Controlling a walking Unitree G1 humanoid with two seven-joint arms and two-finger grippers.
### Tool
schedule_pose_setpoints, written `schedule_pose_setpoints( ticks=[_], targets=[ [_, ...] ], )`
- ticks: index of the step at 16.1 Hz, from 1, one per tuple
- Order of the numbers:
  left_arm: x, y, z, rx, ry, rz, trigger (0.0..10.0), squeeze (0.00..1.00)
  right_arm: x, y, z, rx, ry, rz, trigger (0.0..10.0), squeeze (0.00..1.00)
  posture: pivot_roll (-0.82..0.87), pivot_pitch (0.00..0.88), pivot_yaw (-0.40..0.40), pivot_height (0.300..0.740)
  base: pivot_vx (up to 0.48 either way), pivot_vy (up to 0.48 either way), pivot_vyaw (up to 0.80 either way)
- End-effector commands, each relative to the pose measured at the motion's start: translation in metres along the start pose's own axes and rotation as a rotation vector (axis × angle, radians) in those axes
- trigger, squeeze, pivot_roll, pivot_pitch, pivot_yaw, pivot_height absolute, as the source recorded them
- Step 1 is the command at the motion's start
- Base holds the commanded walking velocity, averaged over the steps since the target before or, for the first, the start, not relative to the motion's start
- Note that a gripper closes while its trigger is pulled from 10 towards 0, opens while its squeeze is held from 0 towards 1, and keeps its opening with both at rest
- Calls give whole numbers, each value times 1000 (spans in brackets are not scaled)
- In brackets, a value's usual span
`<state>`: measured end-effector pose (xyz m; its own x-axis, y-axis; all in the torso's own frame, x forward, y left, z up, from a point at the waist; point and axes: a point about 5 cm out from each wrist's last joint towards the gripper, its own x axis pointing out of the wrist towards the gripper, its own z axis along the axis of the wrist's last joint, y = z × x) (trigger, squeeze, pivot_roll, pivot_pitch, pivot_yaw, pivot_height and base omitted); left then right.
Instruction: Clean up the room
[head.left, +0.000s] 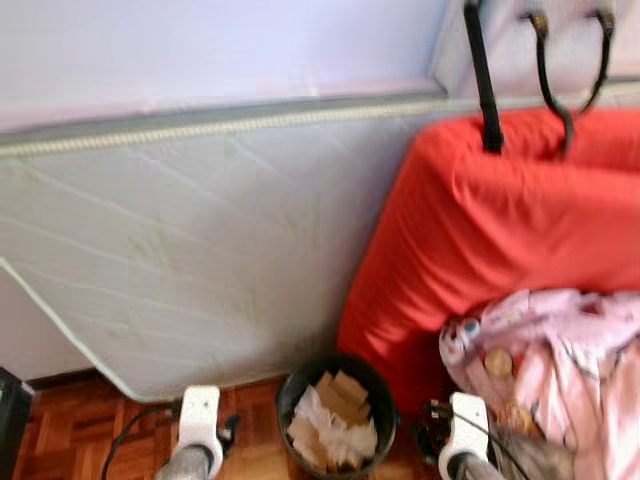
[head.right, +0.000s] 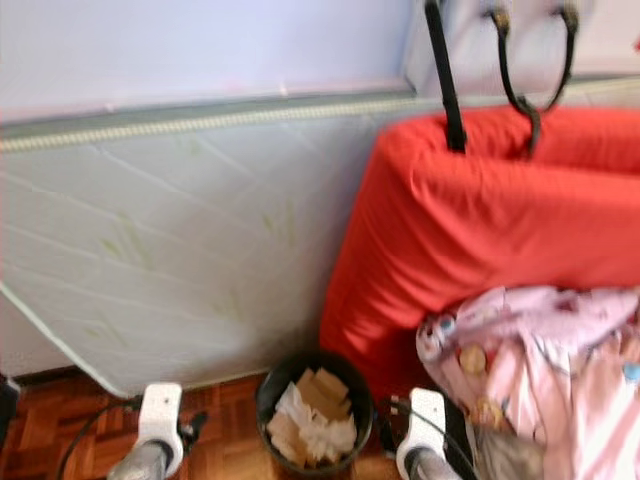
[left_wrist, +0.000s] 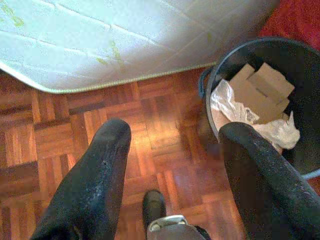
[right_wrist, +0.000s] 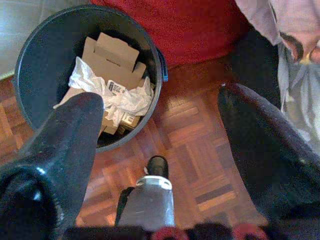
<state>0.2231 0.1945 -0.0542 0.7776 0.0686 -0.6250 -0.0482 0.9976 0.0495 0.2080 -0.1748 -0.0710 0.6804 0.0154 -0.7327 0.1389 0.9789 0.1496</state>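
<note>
Pale mattress (head.left: 190, 260) leans on the wall (head.left: 200, 45) — parquet floor (left_wrist: 65, 135) below.

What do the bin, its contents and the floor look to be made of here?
Bin: dark, smooth, slightly glossy wall with a rolled rim, probably plastic.
Contents: flat brown folded pieces, evidently cardboard, and crumpled white sheets, paper or thin plastic film; hard to tell which.
Floor: reddish-brown wood parquet with a glossy sheen, visible in its block pattern and glare.
</note>
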Motion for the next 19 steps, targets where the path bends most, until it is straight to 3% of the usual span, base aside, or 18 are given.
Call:
schedule_pose_setpoints(
  ticks=[1,4,11,19],
  targets=[
    [-3,-1,-12,11,60,2,10000,0,-3,-6,-12,-7,50,-18,10000,0,69,0,-77,740,0,0,0],
    [-8,4,-29,-50,131,59,10000,0,-14,-31,-32,-23,114,-66,10000,0,69,0,-78,740,0,0,0],
    [-12,-3,-41,-37,170,32,10000,0,-24,-47,-50,-51,171,-73,10000,0,76,0,-80,740,0,0,-110],
    [-11,-6,-39,12,178,6,10000,0,-19,-39,-44,-89,172,-49,10000,0,73,0,-88,740,0,0,-745]
  ],
)
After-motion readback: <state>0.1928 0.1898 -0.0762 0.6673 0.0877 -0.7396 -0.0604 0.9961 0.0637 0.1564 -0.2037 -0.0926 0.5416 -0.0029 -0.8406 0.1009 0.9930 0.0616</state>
